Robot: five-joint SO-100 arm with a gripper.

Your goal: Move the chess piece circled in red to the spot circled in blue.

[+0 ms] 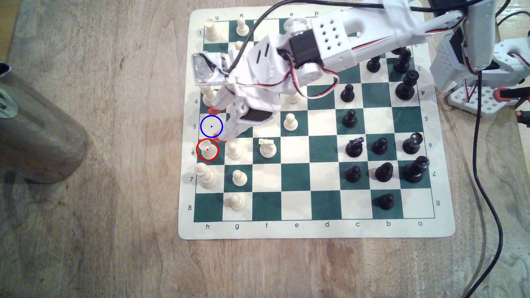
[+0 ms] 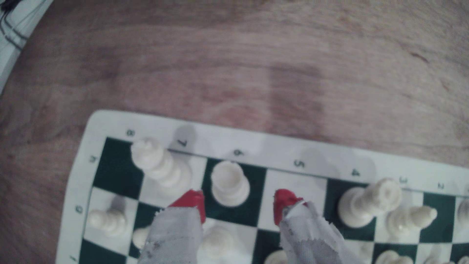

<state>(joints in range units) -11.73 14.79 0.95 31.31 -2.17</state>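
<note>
Two red-tipped fingers [image 2: 193, 203] of the gripper [image 2: 238, 207] sit closest to the wrist camera, spread wide apart with nothing between them, their grey wrapped shafts running out of the picture. Just beyond the gap stands the cream rook [image 2: 229, 184], upright on a dark green square at the edge of the board [image 2: 83, 162] by the printed 6; the tips do not touch it. In the exterior view the same rook [image 1: 207, 149] carries a red ring and sits in the h column, with the blue-ringed square [image 1: 211, 126] directly next to it, a cream square by the printed 5. One red tip [image 1: 212, 109] hangs past the far side of the blue ring and the other [image 1: 220, 139] sits near the rook's ring, so the gripper [image 1: 216, 124] is spread over the blue-ringed square rather than over the rook. A taller cream piece [image 1: 205, 175] stands on the next h square by the 7, and a cream pawn [image 1: 234, 149] stands just beside the rook in the g column. A cream knight [image 1: 267, 147] is one square further along. Black pieces [image 1: 381, 172] crowd the exterior view's right side of the board. The white arm [image 1: 329, 43] reaches in from the upper right, and a metal cylinder [image 1: 37, 129] lies on the wooden table [image 1: 114, 243] at the exterior view's left.
</note>
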